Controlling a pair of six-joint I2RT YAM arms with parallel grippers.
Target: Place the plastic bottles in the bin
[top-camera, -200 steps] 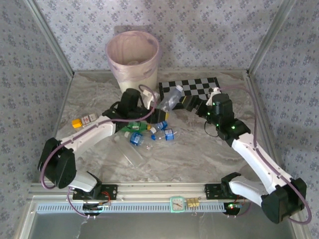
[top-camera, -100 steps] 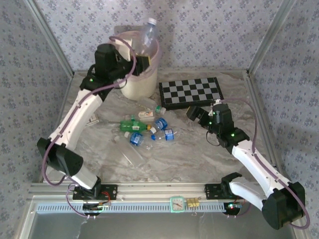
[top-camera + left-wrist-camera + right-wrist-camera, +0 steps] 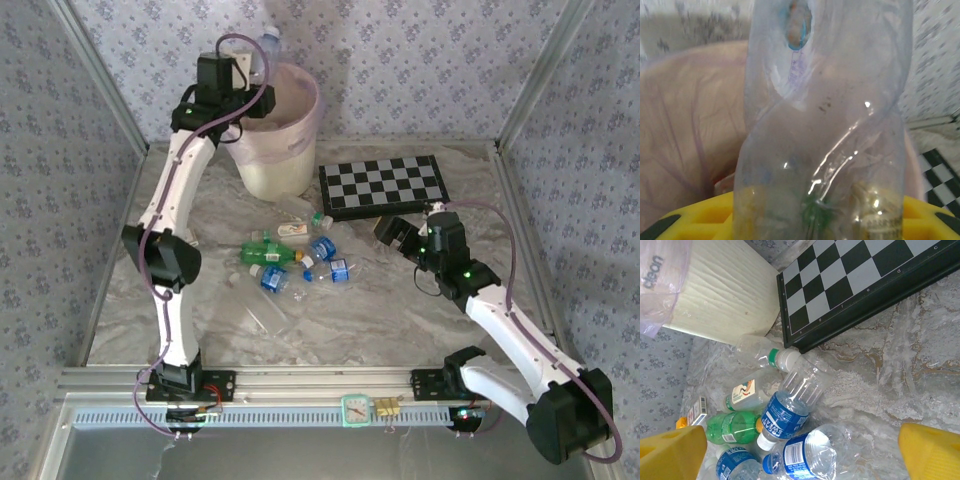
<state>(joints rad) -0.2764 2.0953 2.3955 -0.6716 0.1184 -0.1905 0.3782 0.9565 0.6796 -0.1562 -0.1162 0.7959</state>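
My left gripper (image 3: 252,88) is raised over the near-left rim of the bin (image 3: 300,150) and is shut on a clear plastic bottle (image 3: 267,42), which stands upright. In the left wrist view this bottle (image 3: 825,125) stands between my yellow fingers (image 3: 690,222), with the bin's pinkish liner (image 3: 685,125) behind it. Several plastic bottles (image 3: 290,262) lie in a heap on the table. My right gripper (image 3: 392,232) hovers open just right of the heap. Its yellow fingers (image 3: 670,452) frame blue-labelled bottles (image 3: 790,410) and a green one (image 3: 732,426).
A black-and-white chessboard (image 3: 382,186) lies flat behind the heap, right of the bin, its near corner close to a white-capped bottle (image 3: 767,354). A small carton (image 3: 699,411) lies left of the heap. Metal posts and wallpapered walls close in the table's sides and back.
My left arm has lifted the clear bottle from beside the chessboard up over the bin. My right gripper has drawn back a little from the chessboard and stays open.
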